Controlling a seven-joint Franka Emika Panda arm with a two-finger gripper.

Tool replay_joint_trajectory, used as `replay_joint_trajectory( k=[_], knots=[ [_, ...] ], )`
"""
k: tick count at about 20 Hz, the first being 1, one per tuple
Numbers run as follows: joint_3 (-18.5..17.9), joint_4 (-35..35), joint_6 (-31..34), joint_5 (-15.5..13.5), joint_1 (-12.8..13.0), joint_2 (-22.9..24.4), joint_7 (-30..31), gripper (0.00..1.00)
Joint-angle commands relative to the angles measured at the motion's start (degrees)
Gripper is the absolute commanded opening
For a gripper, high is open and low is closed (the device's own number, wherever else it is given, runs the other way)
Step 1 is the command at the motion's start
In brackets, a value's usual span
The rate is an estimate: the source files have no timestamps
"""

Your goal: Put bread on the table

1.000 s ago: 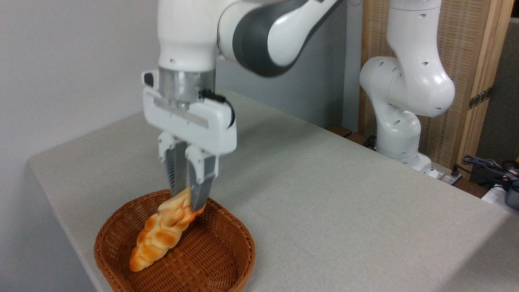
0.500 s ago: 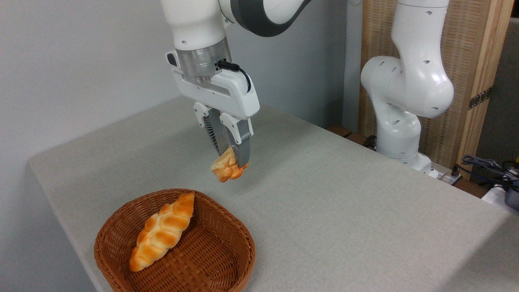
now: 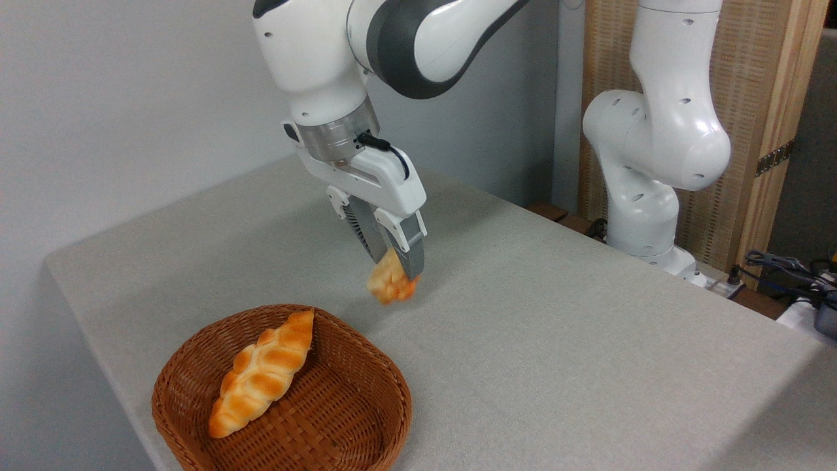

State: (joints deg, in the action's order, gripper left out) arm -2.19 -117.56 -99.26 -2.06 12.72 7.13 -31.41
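moved: gripper (image 3: 397, 261) carried right and lower, off past the basket (image 3: 366, 428) rim
grip: fingers opening on the bread (image 3: 390, 285)
bread: hanging over open table (image 3: 556, 340), well inside its edges

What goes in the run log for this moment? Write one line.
phase: carry | gripper: opening on bun | bun: airborne over table | loaf: in basket
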Motion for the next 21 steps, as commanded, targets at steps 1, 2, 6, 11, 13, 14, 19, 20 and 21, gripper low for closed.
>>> replay_joint_trajectory(
  k=[1,2,6,11,13,14,19,20,21],
  knots=[
    [-0.5,0.2,0.0,-0.7,1.2,-0.3,-0.8,1.0],
    [-0.5,0.2,0.0,-0.7,1.2,-0.3,-0.8,1.0],
    [-0.5,0.4,-0.1,-0.6,1.2,-0.2,-0.8,1.0],
    [-1.0,4.4,-0.5,-0.7,1.2,0.1,-0.8,1.0],
    [-0.9,8.8,-1.7,-0.6,1.2,0.4,-0.8,1.0],
    [-0.9,9.7,-2.3,-0.7,1.2,0.4,-0.8,1.0],
    [-1.4,11.1,-3.8,-0.7,1.1,0.5,-0.8,1.0],
    [-1.4,11.1,-3.9,-0.7,1.1,0.4,-0.8,1.0],
    [-1.4,11.1,-4.0,-0.8,1.0,0.2,-0.7,1.0]
  ],
)
